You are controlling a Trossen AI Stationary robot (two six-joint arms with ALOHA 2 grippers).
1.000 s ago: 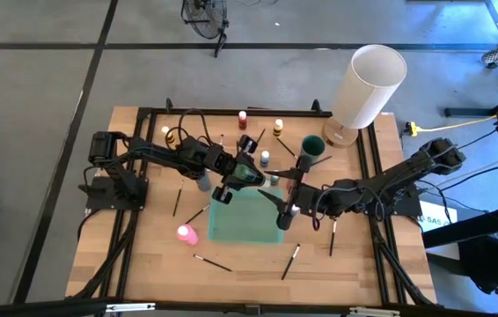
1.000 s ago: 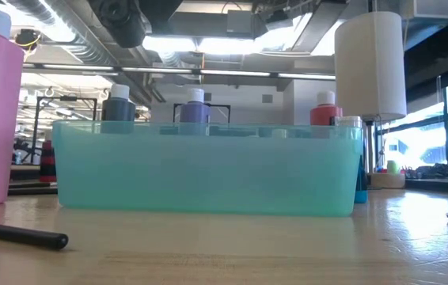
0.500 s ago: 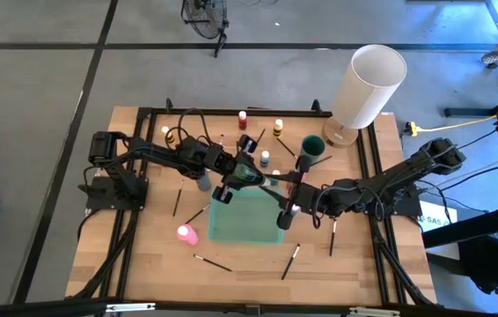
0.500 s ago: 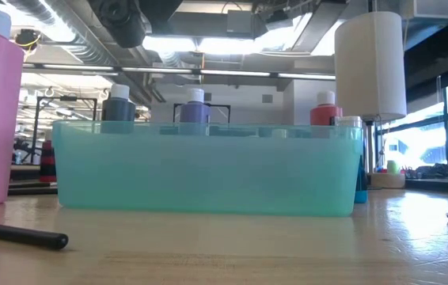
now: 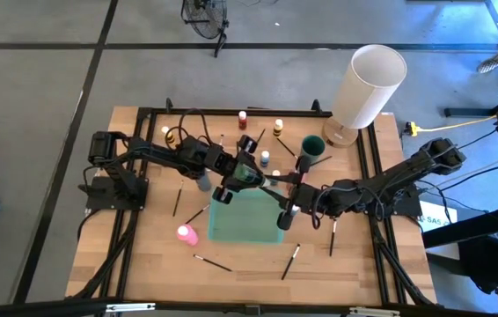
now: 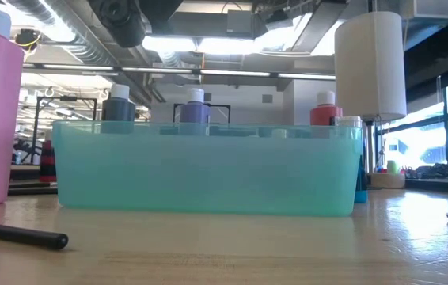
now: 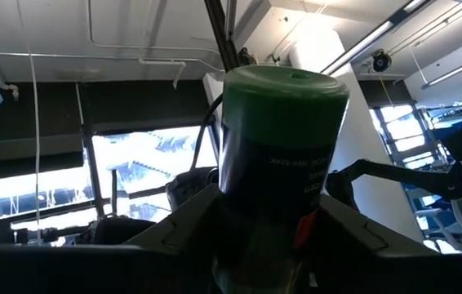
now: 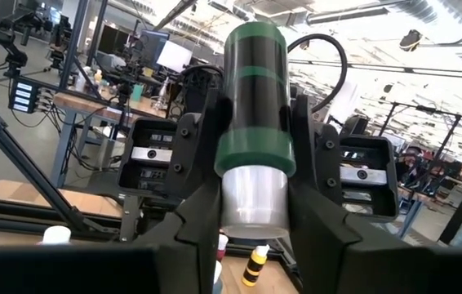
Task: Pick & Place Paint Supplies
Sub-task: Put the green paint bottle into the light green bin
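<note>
Hanging in mid-air between the two arms, the green paint bottle sat over the far edge of the teal bin, roughly mid-desk in the high view. It wasn't touching the desk or the bin.

The right gripper had its jaws pinching the bottle, one finger on each side of the white cap. The left gripper was right up against the same bottle from the other side. It was opening to let go. It looked like a handoff in progress, though that's a guess.

As for handling, it's a small plastic bottle, so probably light and fairly stiff. The round, smooth wall looked slippery and could twist in a loose pinch. The best hold seemed to be across the middle of the body, below the white cap, not on the cap itself.

Plenty of the task looked left to do. A pink bottle stood on the desk just beside the bin's near left corner. A few more little bottles stood behind the bin, and thin brushes lay scattered on the wood. The big white cylinder stood off at the far right corner, well apart from all this.
</note>
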